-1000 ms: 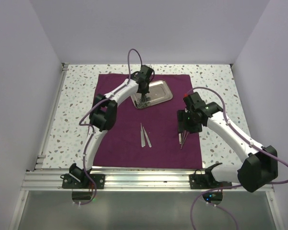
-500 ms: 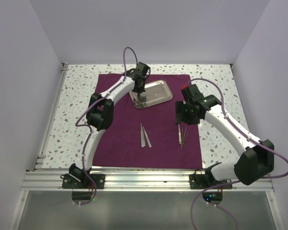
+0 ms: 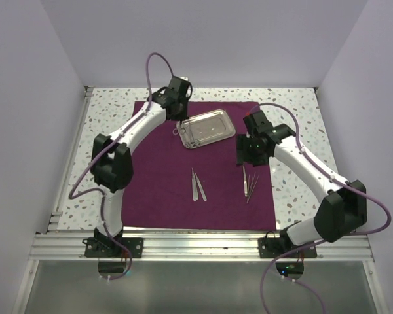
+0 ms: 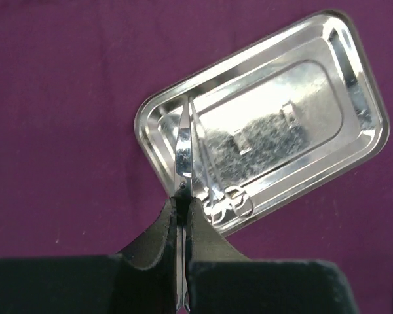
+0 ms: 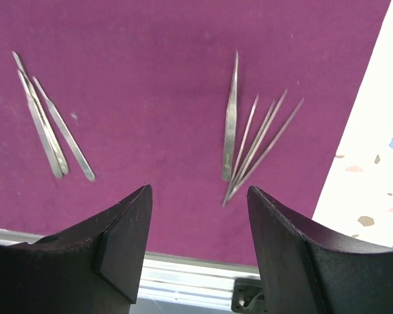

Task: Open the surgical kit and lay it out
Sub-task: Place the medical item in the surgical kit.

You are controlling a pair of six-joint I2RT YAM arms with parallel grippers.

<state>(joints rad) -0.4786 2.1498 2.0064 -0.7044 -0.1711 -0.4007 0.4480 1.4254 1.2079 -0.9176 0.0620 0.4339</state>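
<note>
The dark purple cloth [image 3: 164,170] lies spread flat on the table. The steel tray [image 3: 216,124] sits on its far part, seen close in the left wrist view [image 4: 367,98]. My left gripper [image 3: 177,121] [image 4: 182,203] is shut on thin steel scissors [image 4: 183,150], held above the tray's left end with the blades pointing forward. My right gripper [image 3: 247,157] [image 5: 198,190] hangs open above the cloth with nothing between its fingers. Tweezers and forceps [image 3: 249,182] [image 5: 249,137] lie just ahead of it. Another pair of tweezers [image 3: 198,186] [image 5: 46,124] lies mid-cloth.
Speckled white tabletop [image 3: 295,111] borders the cloth on the left, right and far sides. An aluminium rail [image 3: 196,242] runs along the near edge by the arm bases. White walls close in the left, right and back.
My left arm swung left and back, carrying the scissors off the tray's near corner. My right gripper drew back from the instruments on the cloth, still open.
</note>
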